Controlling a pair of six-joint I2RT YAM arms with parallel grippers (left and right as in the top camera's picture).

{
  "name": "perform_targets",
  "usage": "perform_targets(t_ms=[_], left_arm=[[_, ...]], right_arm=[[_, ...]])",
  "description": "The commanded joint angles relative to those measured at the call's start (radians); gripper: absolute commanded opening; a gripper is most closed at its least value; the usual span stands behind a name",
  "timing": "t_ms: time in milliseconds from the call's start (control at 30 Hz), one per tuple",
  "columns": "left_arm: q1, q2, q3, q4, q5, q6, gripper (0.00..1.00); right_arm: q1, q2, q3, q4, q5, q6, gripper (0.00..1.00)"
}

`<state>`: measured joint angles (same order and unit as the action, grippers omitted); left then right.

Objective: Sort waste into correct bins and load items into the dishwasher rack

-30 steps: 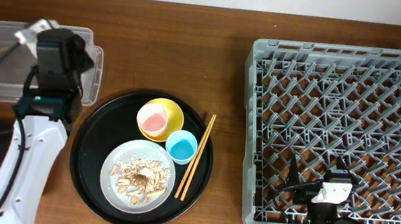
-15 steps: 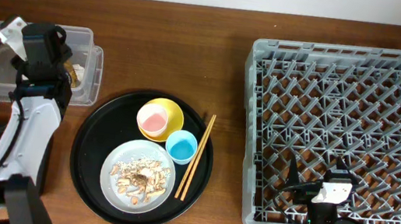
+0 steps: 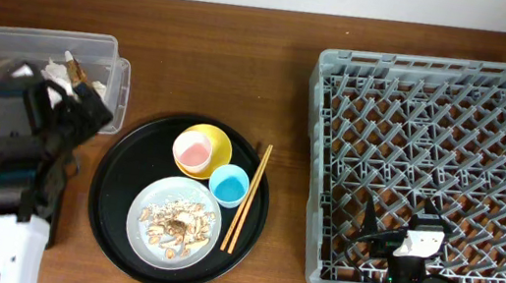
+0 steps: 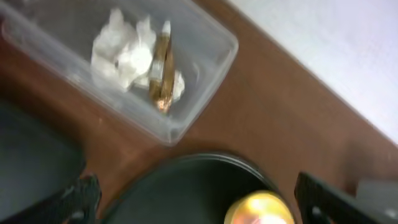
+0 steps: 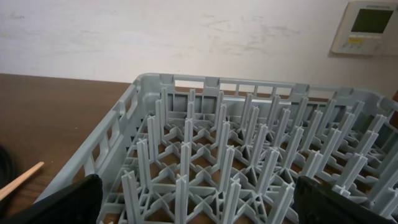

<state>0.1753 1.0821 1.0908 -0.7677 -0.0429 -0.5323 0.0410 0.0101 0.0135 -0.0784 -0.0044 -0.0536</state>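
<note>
The clear tub (image 4: 208,74) at the left of the table (image 3: 290,87) holds white napkins (image 4: 124,53) and the gold-brown wrapper (image 4: 163,74). Near it hangs the left gripper (image 4: 199,193), jaws wide apart, empty. The round black tray (image 3: 115,202) carries the yellow bowl (image 3: 216,140), pink cup (image 3: 194,154), blue cup (image 3: 228,185), plate (image 3: 144,236) of scraps (image 3: 180,223) and chopsticks (image 3: 247,198). At the rack (image 3: 439,158), the right gripper (image 5: 199,199) gapes, empty.

yellow bowl (image 3: 219,141), grey rack (image 3: 434,157), black tray (image 3: 118,184)

Round black tray (image 3: 117,192), brown wooden table (image 3: 242,80), white wall (image 5: 155,37)
</note>
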Motion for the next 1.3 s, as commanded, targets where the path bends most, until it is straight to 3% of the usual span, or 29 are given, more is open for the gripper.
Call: perform_targets(t_ms=[0,133,400,500,533,600,733,800,933,1033,1100,1267], left_arm=[[0.002,-0.023,-0.002,-0.133,0.047,0.006,0.99],[0.003,-0.018,-0.002,-0.257,0.044,0.006,0.99],[0.003,-0.018,-0.002,-0.266,0.044,0.006,0.99],[0.003,-0.018,-0.002,-0.267,0.044,0.006,0.99],[0.003,-0.018,-0.002,-0.266,0.044,0.006,0.99],[0.003,-0.018,-0.002,-0.266,0.044,0.006,0.99],[0.003,-0.018,-0.002,-0.266,0.044,0.006,0.99],[0.003,-0.018,-0.002,-0.266,0.044,0.006,0.99],[0.003,-0.018,-0.002,-0.266,0.044,0.006,0.99],[0.003,-0.018,-0.002,-0.266,0.044,0.006,0.99],[0.003,-0.018,-0.002,-0.266,0.044,0.006,0.99],[0.003,-0.018,-0.002,-0.266,0.044,0.006,0.99]], right_arm=[[0.003,-0.006,-0.008,-0.002,0.005,0.002,0.98],[0.003,-0.006,-0.008,-0.003,0.005,0.002,0.98],[0.003,-0.006,-0.008,0.000,-0.010,0.005,0.98],[0.005,-0.006,-0.008,0.029,-0.323,0.235,0.99],[0.005,-0.006,-0.008,0.031,-0.496,0.381,0.98],[0.005,-0.006,-0.008,0.065,-0.647,0.570,0.99],[0.005,-0.006,-0.008,0.279,-0.657,0.968,0.98],[0.005,-0.006,-0.008,0.493,-0.610,1.166,0.98],[0.005,-0.006,0.016,0.846,-0.365,1.353,0.98],[0.005,-0.003,0.115,0.828,-0.282,1.365,0.98],[0.005,0.019,0.249,0.692,-0.293,1.246,0.98],[0.005,0.193,0.679,-0.026,-0.405,0.781,0.98]])
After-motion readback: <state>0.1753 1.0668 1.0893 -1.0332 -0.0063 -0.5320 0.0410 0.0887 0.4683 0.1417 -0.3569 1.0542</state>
